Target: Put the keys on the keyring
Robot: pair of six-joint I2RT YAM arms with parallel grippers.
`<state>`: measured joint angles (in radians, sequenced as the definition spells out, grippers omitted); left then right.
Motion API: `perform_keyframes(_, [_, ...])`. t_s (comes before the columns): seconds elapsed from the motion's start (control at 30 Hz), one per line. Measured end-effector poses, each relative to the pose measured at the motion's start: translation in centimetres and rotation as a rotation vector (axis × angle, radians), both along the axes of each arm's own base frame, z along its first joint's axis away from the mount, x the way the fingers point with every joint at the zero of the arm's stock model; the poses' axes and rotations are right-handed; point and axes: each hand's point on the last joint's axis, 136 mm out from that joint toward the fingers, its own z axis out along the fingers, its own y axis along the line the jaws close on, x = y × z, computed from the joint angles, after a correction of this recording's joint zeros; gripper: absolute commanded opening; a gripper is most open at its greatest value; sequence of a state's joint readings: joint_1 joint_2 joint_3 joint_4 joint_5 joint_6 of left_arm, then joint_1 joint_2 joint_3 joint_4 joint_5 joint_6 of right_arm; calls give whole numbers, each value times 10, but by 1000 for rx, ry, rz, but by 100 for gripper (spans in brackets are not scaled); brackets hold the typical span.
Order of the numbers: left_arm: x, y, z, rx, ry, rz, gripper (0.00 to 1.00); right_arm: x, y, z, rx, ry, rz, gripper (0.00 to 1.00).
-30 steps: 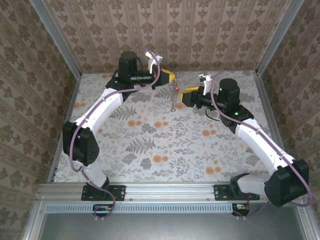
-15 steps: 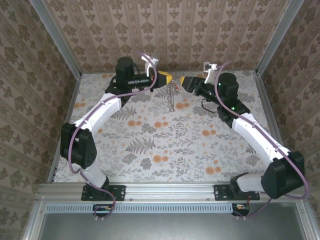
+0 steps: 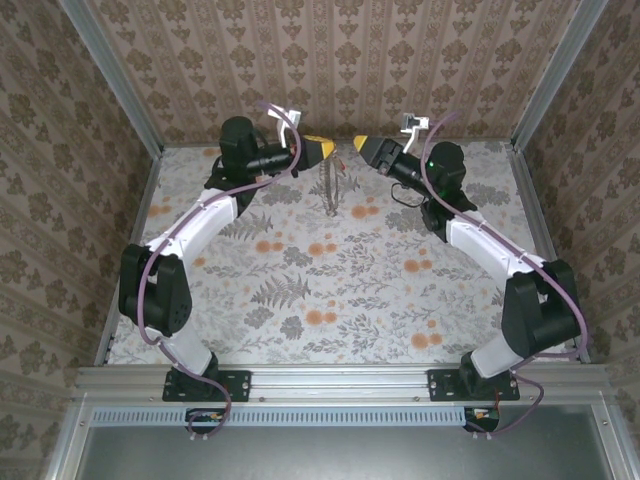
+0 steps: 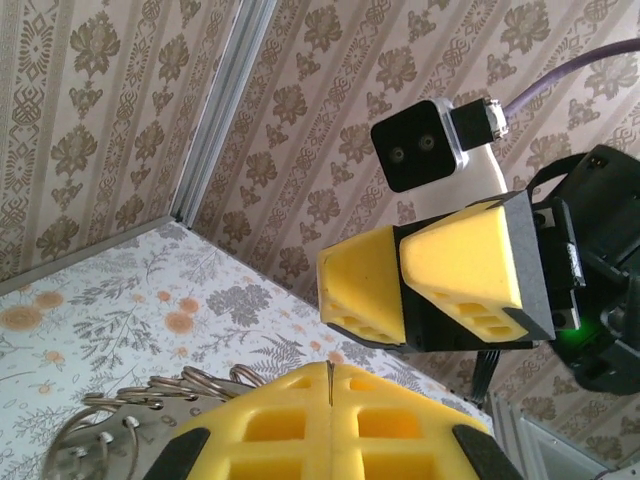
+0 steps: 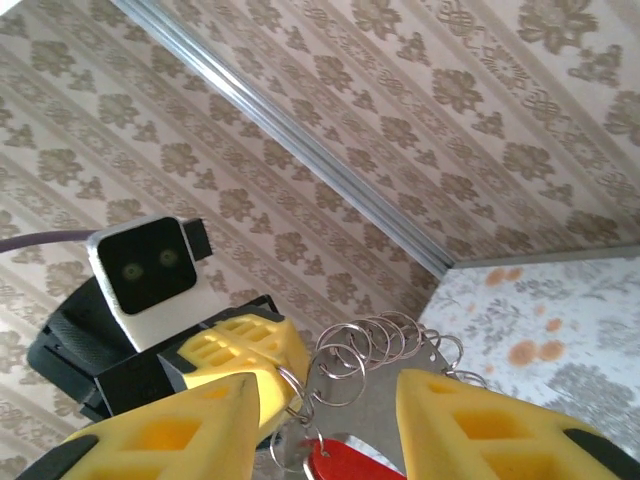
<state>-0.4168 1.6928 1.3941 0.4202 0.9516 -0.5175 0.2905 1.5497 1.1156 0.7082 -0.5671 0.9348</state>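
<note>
Dangling the keyring (image 3: 333, 188) high over the back of the table (image 3: 250, 300), threading not visibly finished.

Overhead, the left gripper (image 3: 324, 150) is clamping the keyring's top and letting it hang above the floral cloth, while the right gripper (image 3: 361, 144) is facing it, near, touching nothing. From the left wrist, its pads are pressing tight together, rings are fanning out to the left below them, and the right gripper is sitting opposite. From the right wrist, its fingers are standing apart, pinching nothing; past them the rings are showing with the red key (image 5: 345, 465) hanging beneath. It is looking joined to the bunch, but I cannot tell whether it is truly threaded, so threading, or confirming it, is looking like what is left.
</note>
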Motion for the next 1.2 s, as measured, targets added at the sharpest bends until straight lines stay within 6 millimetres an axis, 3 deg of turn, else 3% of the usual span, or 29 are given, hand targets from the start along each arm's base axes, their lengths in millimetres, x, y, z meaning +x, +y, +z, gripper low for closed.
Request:
perform_keyframes(0.33, [-2, 0, 16, -60, 3, -11, 0, 8, 15, -11, 100, 0, 103, 32])
perform_keyframes(0.67, [-3, 1, 20, -75, 11, -16, 0, -3, 21, 3, 127, -54, 147, 30])
perform_keyframes(1.2, [-4, 0, 20, -78, 17, -17, 0, -12, 31, 6, 128, -69, 187, 29])
